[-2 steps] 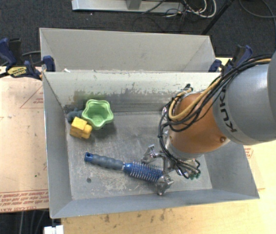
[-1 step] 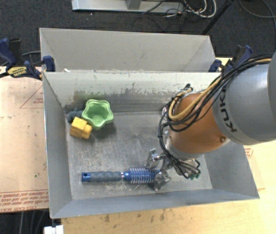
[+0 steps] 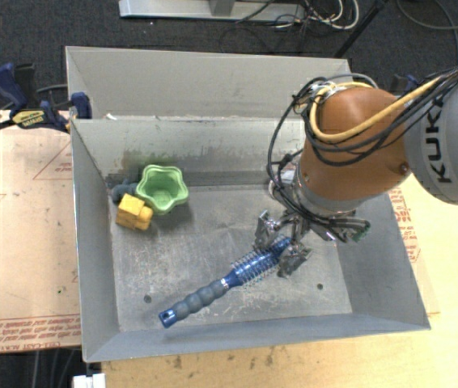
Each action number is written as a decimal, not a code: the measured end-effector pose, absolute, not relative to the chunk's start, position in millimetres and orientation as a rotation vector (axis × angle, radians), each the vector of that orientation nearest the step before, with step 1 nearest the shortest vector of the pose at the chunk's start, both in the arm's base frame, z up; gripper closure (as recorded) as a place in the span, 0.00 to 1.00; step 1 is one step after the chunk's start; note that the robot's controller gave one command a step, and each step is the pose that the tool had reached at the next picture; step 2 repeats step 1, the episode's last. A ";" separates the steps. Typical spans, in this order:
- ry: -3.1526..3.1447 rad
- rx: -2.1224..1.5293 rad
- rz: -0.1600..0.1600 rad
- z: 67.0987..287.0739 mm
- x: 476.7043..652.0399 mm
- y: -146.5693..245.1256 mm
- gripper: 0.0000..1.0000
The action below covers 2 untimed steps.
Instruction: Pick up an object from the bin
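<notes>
Blue brush (image 3: 217,289), one only, lies slantwise on the floor of the grey bin (image 3: 93,249), nearest of all. Its knobbed handle points to the front left corner and its bristled head runs up and to the right. Just past that head the pincer (image 3: 282,247) is down low. Its two fingers (image 3: 294,260) stand a little apart, one on either side of the bristle tip. Whether they press on the bristles I cannot make out, for the brush lies flat on the floor and the wrist crowds over the spot. The orange cover (image 3: 350,148) and its looping cables hide the floor behind the pincer.

Farther back on the left, well apart from the brush, sit three more things. One is a yellow block (image 3: 134,212). One is a green cup (image 3: 163,188) with a wavy, flower-like rim, touching the block. Behind both lies one dark grey-blue thing (image 3: 119,191), mostly hidden by them, its kind not clear.
</notes>
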<state>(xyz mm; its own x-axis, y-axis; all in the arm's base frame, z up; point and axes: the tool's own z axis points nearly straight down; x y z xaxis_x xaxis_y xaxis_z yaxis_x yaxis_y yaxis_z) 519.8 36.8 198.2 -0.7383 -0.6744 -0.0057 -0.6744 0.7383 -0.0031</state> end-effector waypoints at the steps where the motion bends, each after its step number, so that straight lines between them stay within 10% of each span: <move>1: 2.598 -1.758 -0.003 319.6 513.8 -31.9 1.00; 2: 2.598 -1.758 -0.003 319.6 513.8 -31.9 1.00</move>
